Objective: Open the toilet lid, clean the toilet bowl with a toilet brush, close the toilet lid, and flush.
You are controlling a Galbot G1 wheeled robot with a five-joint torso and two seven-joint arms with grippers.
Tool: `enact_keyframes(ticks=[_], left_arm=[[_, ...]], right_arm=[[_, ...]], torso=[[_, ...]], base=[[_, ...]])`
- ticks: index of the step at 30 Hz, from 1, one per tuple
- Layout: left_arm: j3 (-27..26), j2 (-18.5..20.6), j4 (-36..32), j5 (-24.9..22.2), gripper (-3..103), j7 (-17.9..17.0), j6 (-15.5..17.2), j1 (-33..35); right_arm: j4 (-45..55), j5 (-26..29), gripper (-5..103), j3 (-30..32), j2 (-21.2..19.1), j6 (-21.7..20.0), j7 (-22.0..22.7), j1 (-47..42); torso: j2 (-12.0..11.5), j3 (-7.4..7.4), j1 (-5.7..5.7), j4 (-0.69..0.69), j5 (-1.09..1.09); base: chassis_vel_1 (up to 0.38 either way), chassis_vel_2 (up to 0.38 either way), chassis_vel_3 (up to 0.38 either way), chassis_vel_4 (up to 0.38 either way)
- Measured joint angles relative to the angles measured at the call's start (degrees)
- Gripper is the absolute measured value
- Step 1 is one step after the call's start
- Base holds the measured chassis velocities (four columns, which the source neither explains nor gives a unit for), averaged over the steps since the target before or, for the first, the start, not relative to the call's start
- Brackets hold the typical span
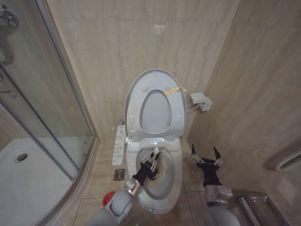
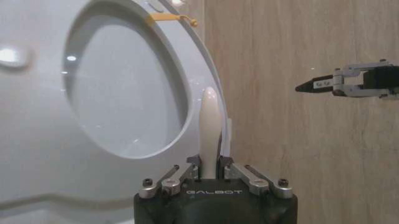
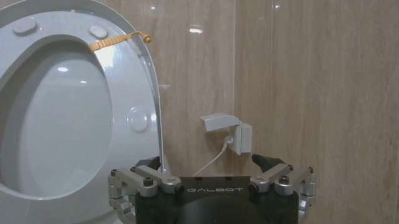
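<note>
Glossy white plastic toilet lid (image 1: pixel 155 87), smooth glazed ceramic toilet bowl (image 1: pixel 173 186), polished beige wall tiles (image 1: pixel 113 42).

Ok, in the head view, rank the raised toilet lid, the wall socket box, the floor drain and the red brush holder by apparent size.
1. toilet lid
2. wall socket box
3. floor drain and red brush holder: look alike, holder partly hidden, so unranked.
</note>
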Motion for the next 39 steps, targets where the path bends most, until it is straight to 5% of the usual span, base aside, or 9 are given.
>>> enact_keyframes(ticks=[12,22,39], left_arm=[[7.5,-5.1,10.8,-1.7,18,1.8,-1.9,-7.7],[8.1,-5.3,21.2,-4.2,18,4.2,-4.8,-9.7],[9.4,-6.2,16.5,-5.5,18,4.2,-3.2,-8.5]], right_arm=[[0.0,0.0,100,0.0,0.0,0.0,0.0,0.0],[0.0,0.0,100,0.0,0.0,0.0,0.0,0.0],[0.0,0.0,100,0.0,0.0,0.0,0.0,0.0]], torso=[[0.0,0.0,0.0,-0.01,-0.01],[0.0,-0.01,-0.01,0.02,-0.01],[0.0,-0.01,-0.01,0.01,-0.02]], base=[[0.0,0.0,0.0,0.0],[0.0,0.0,0.0,0.0],[0.0,0.0,0.0,0.0]])
